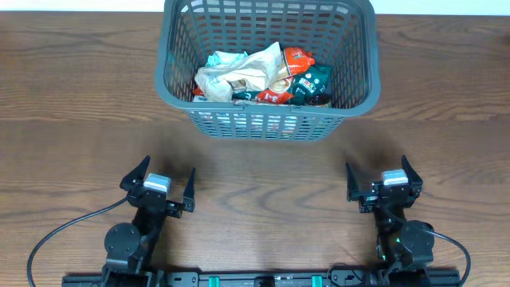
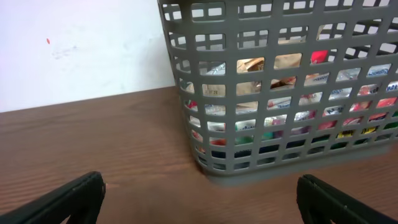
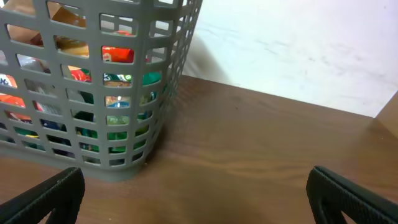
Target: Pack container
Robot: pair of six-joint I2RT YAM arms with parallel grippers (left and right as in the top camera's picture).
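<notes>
The large dark grey slotted basket (image 1: pixel 267 119) stands at the far middle of the wooden table. Inside it lie several snack packets (image 1: pixel 263 76) in white, tan, red and green. The basket also shows in the left wrist view (image 2: pixel 280 81) and in the right wrist view (image 3: pixel 93 81), with the packets visible through its slots. My left gripper (image 1: pixel 159 182) is open and empty near the front left, well short of the basket. My right gripper (image 1: pixel 384 180) is open and empty near the front right. Both sets of fingers show spread wide over bare wood (image 2: pixel 199 202) (image 3: pixel 199 199).
A white wall (image 2: pixel 81 50) rises behind the table's far edge. The table's right edge shows in the right wrist view (image 3: pixel 385 115). Black cables (image 1: pixel 56 235) run from the arm bases at the front.
</notes>
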